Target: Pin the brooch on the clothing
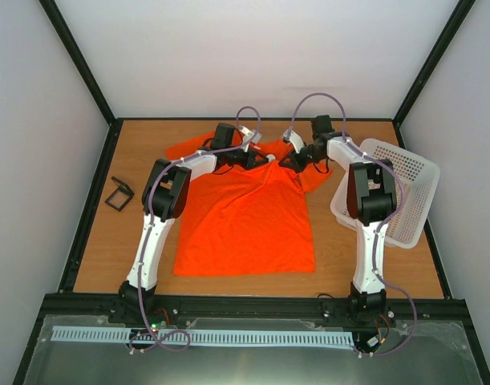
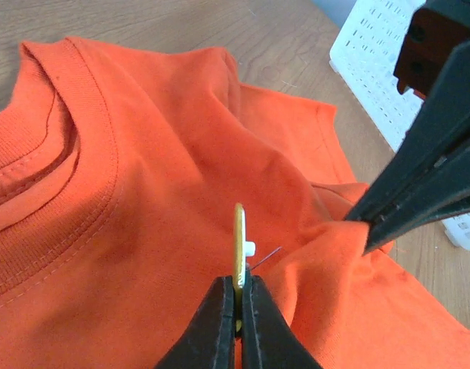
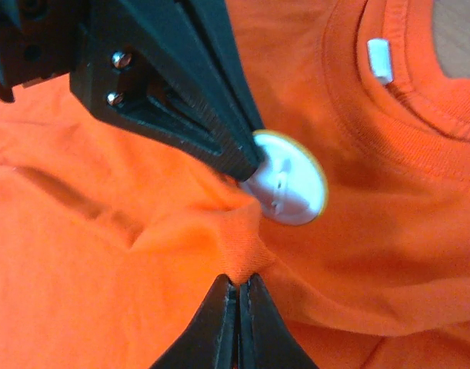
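Observation:
The clothing, an orange T-shirt [image 1: 245, 224], lies flat on the table with its collar at the far end. My left gripper [image 2: 240, 286] is shut on the brooch [image 2: 239, 238], a thin golden disc held edge-on just above the shirt [image 2: 142, 192] below the collar. A white clasp and a thin pin stick out of it to the right. In the right wrist view the brooch [image 3: 290, 184] shows its white back. My right gripper [image 3: 238, 283] is shut on a raised fold of the shirt [image 3: 104, 254], right beside the brooch. From above, both grippers [image 1: 265, 159] [image 1: 288, 163] meet near the collar.
A white perforated basket [image 1: 409, 204] stands tilted at the right, close to the right arm. A small black square box [image 1: 119, 195] lies on the wooden table at the left. A white label [image 3: 379, 60] sits inside the collar.

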